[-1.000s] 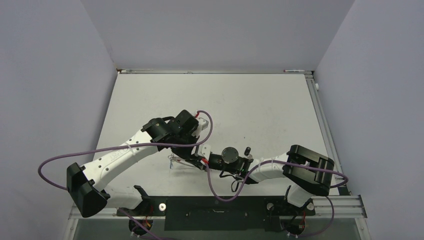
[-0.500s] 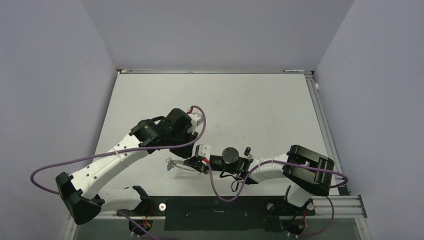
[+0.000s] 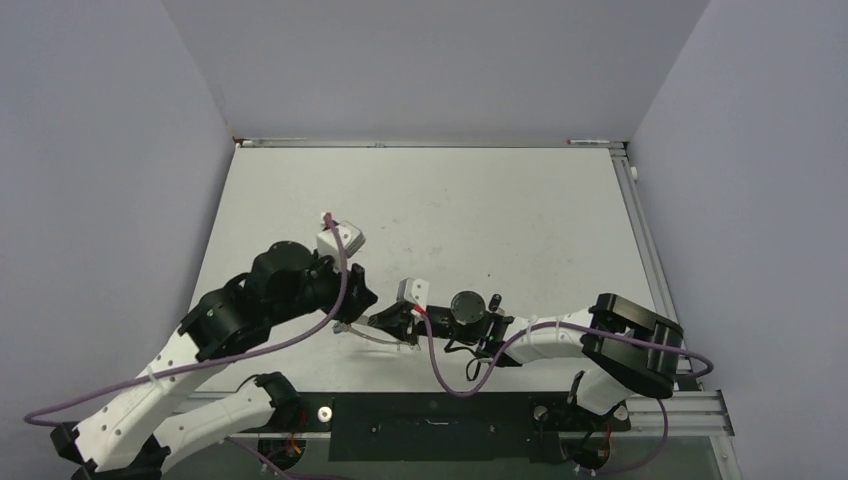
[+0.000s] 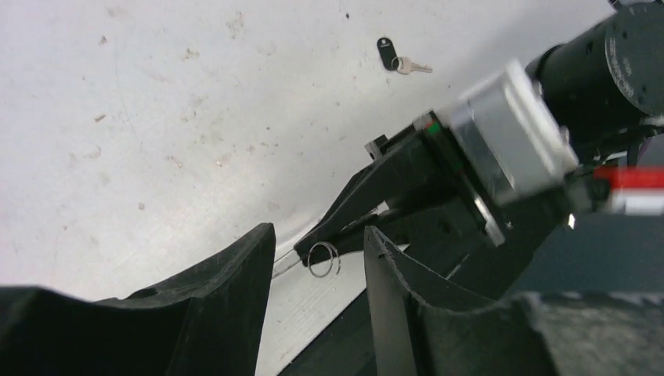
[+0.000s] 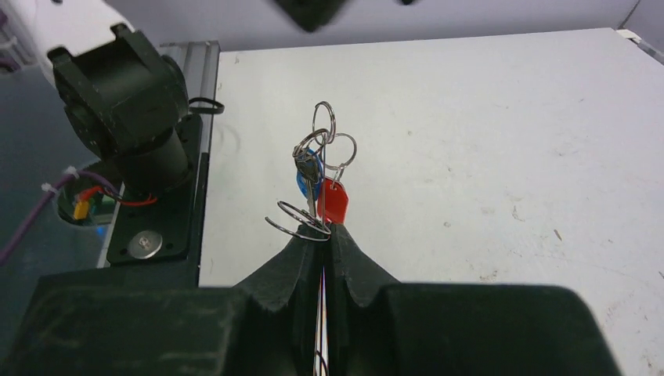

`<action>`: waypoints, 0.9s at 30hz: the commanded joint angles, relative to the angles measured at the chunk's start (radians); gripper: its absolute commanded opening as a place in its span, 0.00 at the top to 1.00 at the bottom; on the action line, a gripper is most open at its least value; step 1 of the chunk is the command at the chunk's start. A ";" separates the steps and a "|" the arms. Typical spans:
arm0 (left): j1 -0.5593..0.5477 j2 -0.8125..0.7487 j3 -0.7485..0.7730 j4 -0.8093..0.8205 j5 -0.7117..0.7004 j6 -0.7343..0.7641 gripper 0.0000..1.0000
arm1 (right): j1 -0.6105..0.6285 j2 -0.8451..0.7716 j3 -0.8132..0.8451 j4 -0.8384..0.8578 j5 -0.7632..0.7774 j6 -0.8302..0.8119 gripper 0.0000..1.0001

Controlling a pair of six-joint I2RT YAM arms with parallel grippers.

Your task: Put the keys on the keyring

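My right gripper is shut on the keyring, whose thin silver wire runs back between the fingers. A blue key and a red key hang on it by small split rings, just beyond the fingertips. In the top view the right gripper holds this bunch near the table's front edge. My left gripper is open and empty; its fingers flank the right gripper's tip and one small ring. The black key lies alone on the table, also in the top view.
The white table is walled in at the back and both sides. The arm bases and a black mounting bar line the near edge. Purple cables loop from both arms. The left arm's base stands beside the held keys.
My left gripper has risen, its fingers still near the keyring. The right gripper has risen slightly and still holds the keyring.
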 commanded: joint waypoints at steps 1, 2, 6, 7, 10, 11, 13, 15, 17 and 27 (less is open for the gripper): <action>-0.003 -0.215 -0.186 0.311 0.003 0.139 0.57 | -0.050 -0.112 0.046 0.002 0.011 0.147 0.95; -0.003 -0.273 -0.243 0.380 0.020 0.163 0.57 | -0.061 -0.124 0.046 0.003 0.003 0.180 0.95; -0.003 -0.471 -0.439 0.631 0.108 0.200 0.58 | -0.090 -0.170 0.059 -0.033 0.016 0.307 0.95; -0.004 -0.495 -0.469 0.660 0.128 0.210 0.58 | -0.095 -0.180 0.066 -0.056 0.025 0.332 0.95; -0.004 -0.540 -0.534 0.723 0.157 0.251 0.60 | -0.107 -0.208 0.090 -0.124 0.025 0.388 0.95; -0.004 -0.543 -0.552 0.737 0.168 0.264 0.61 | -0.110 -0.215 0.094 -0.133 0.024 0.400 0.95; -0.003 -0.550 -0.583 0.758 0.215 0.309 0.67 | -0.111 -0.230 0.098 -0.142 0.017 0.419 0.95; -0.004 -0.559 -0.606 0.783 0.251 0.346 0.70 | -0.112 -0.245 0.100 -0.144 0.008 0.436 0.95; -0.003 -0.576 -0.637 0.810 0.277 0.371 0.71 | -0.111 -0.258 0.097 -0.147 0.004 0.445 0.95; -0.004 -0.632 -0.725 0.886 0.271 0.479 0.75 | -0.100 -0.290 0.074 -0.135 -0.010 0.457 0.95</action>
